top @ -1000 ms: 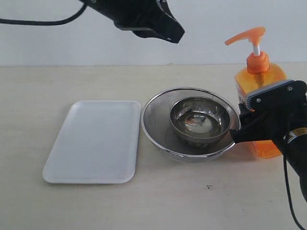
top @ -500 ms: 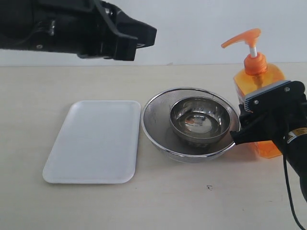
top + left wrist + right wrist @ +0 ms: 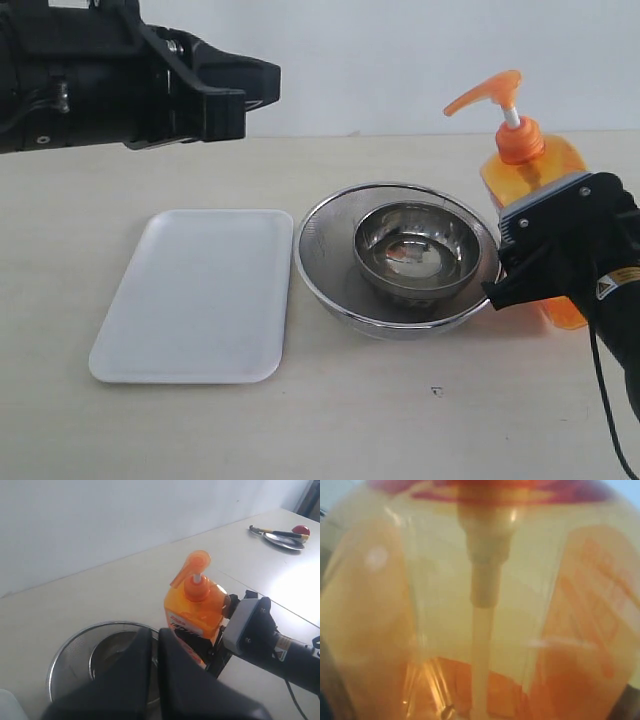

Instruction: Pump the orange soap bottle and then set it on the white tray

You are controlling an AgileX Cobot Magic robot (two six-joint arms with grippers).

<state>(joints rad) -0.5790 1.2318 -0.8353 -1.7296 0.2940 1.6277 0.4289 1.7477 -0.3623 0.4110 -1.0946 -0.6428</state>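
The orange soap bottle (image 3: 527,166) stands at the right of the table, leaning left, its orange pump head (image 3: 484,92) pointing toward the bowls. My right gripper (image 3: 545,252) is shut on the bottle's lower body and hides much of it. The bottle (image 3: 480,605) fills the right wrist view, translucent orange with its dip tube showing. In the left wrist view the bottle (image 3: 195,607) shows with its label, held by the right gripper (image 3: 247,627). My left gripper (image 3: 262,90) hangs high at the upper left, shut and empty (image 3: 156,632). The white tray (image 3: 195,295) lies flat and bare at left.
A steel mesh bowl (image 3: 325,270) with a smaller steel bowl (image 3: 415,250) inside it sits between the tray and the bottle, close to the right gripper. Far off in the left wrist view lies a plate (image 3: 282,539) with utensils.
My left arm has drawn back leftward across the top of the exterior view. The bottle, upright a second ago, now leans left in the right gripper, pump head lower and further left.
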